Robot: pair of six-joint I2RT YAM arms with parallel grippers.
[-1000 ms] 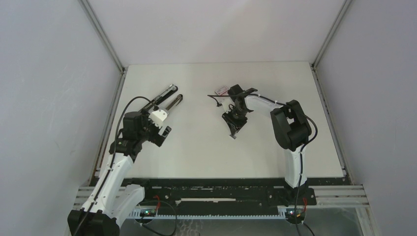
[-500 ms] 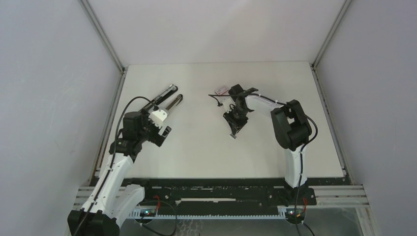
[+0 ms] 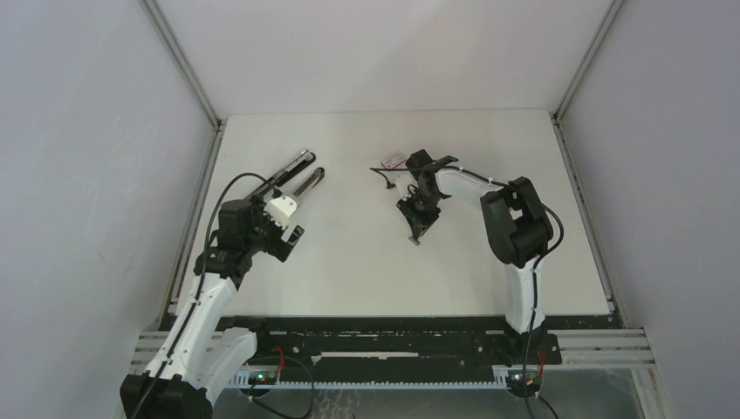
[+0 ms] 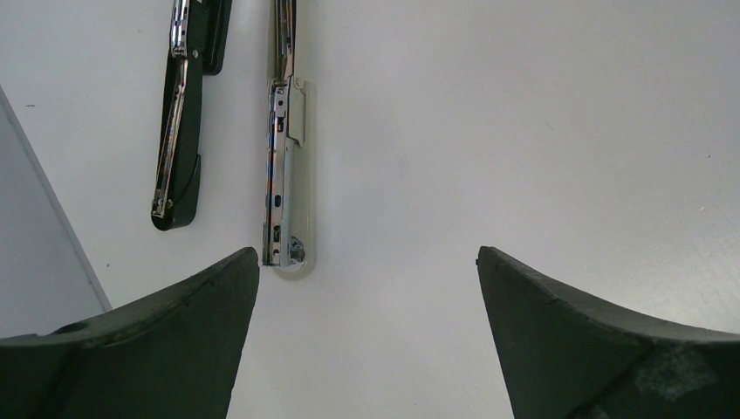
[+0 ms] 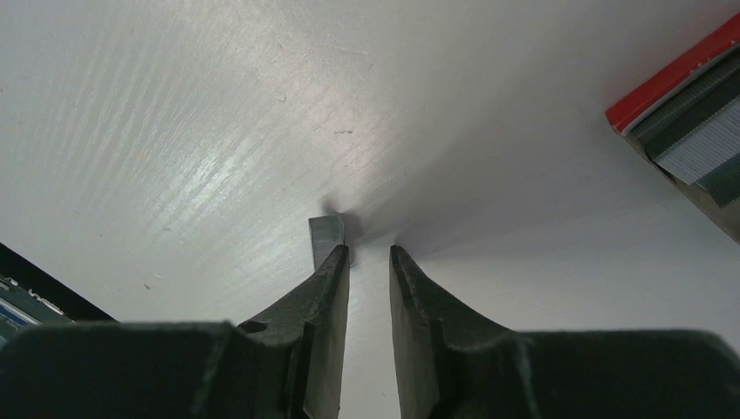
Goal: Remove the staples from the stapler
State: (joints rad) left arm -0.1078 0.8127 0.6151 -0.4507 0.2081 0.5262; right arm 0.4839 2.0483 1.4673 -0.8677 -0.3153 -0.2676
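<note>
Right gripper (image 5: pixel 368 253): fingers narrowly apart, nothing between them. The short silver-grey metal staple strip (image 5: pixel 326 234) lies at one fingertip, outside the gap. Left gripper (image 4: pixel 366 257): fingers wide apart, with two long hinged staplers (image 4: pixel 281 175) just ahead, side by side.

The table (image 3: pixel 349 262) is plain white and matt, with fine pale streaks in its sheen near the right gripper (image 5: pixel 368 253). Of the two staplers, far left, one is black with a bright chrome strip; the other is chrome, set in an off-white shell. The staples (image 5: pixel 325 234) are a dull silver-grey. The box (image 5: pixel 672 74), far centre, has a red edge over a white band, and its open side shows fine grey and dark-grey stripes. Both the left gripper (image 4: pixel 366 262) and the right have matt black fingers. The left arm (image 3: pixel 205 297) and right arm (image 3: pixel 515 227) have white shells, black joints and black cables. The walls (image 3: pixel 87 175) are pale grey and unpatterned. The near rail (image 3: pixel 384 336) is black, with bare silver metal at its ends.
</note>
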